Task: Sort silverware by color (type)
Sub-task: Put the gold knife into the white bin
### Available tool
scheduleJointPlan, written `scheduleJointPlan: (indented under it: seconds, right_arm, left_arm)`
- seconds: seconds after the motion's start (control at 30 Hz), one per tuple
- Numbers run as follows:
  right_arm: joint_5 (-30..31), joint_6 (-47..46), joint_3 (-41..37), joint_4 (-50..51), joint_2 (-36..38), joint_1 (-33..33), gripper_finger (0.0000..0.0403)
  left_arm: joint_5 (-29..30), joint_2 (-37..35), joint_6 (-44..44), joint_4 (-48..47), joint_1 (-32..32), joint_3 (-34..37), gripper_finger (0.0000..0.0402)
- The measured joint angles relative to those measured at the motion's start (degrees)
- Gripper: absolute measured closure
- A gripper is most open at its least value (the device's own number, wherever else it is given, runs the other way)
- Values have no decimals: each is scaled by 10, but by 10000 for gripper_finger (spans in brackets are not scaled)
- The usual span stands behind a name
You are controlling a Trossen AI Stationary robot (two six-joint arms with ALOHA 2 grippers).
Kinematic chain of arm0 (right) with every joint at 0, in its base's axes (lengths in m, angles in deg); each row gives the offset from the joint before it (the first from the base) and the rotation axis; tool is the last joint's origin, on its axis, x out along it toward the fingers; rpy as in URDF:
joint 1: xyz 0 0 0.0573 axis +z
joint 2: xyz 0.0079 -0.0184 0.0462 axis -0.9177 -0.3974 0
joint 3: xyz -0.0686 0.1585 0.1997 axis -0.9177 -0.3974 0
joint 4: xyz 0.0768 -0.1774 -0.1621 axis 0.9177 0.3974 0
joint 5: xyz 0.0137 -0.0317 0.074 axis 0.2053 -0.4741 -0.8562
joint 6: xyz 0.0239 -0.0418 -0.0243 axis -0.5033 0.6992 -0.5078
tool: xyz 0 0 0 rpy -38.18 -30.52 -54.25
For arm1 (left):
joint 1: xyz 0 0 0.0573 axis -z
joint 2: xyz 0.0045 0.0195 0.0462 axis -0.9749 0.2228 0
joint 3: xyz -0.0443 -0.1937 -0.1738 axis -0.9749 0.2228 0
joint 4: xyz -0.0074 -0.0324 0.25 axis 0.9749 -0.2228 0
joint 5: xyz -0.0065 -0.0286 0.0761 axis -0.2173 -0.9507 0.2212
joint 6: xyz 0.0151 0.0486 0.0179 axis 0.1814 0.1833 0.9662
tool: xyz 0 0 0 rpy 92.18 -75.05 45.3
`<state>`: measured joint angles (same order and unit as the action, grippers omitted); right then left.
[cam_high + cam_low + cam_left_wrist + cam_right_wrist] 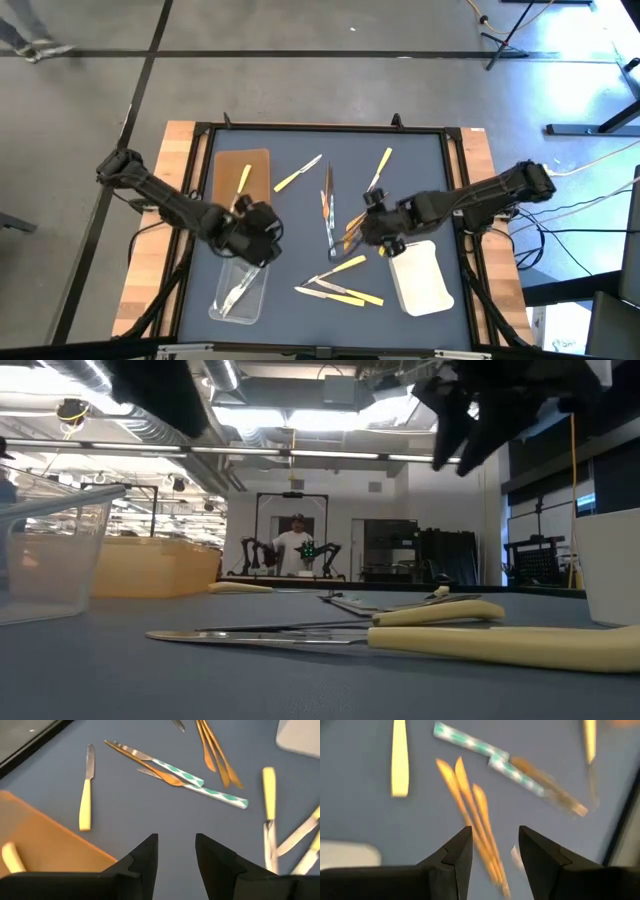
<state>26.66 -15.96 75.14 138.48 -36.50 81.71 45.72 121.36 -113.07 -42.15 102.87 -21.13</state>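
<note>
both arms over the blue table [200,300], nothing held. left gripper [176,851] sits above the mat at the far end of the clear tray [238,290], just right of the brown tray [262,165]; fingers [145,857] parted with bare mat in the gap, released. right gripper [492,847] is right of centre, just beyond the white tray [425,285]; fingers [457,852] also parted, empty, hovering over the three thin gold-coloured pieces [470,815] that lie fanned together on the mat.

silverware mostly still loose on the mat:
- one yellow-handled knife [297,173] far of centre, another yellow-handled piece [379,168] to its right
- two green-patterned-handled pieces [327,205] in the middle, lying side by side, their blades apart in the left wrist view
- cluster of yellow-handled pieces [335,285] near edge, between the clear tray and the white tray
- one yellow-handled piece [243,180] lying on the brown tray
- a couple of clear/silvery pieces [236,292] inside the clear tray

white tray looks bare. low view shows a person [297,545] standing far back in the room behind the table.
</note>
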Motion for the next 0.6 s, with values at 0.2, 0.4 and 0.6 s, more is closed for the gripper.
scheduleJointPlan:
  seconds: [0.2, 0.4, 0.6]
  right_arm:
    - [-42, -9, -1, 35, 48, -66, 253]
    - [-101, -5, -42, -10, 67, -124, 253]
    - [-150, -5, -126, -112, 67, -141, 253]
  left_arm:
    - [-43, 4, 160, 60, -83, 0, 276]
    - [-118, 4, 303, 168, -153, 0, 276]
    - [-191, 4, 377, 230, -206, 0, 276]
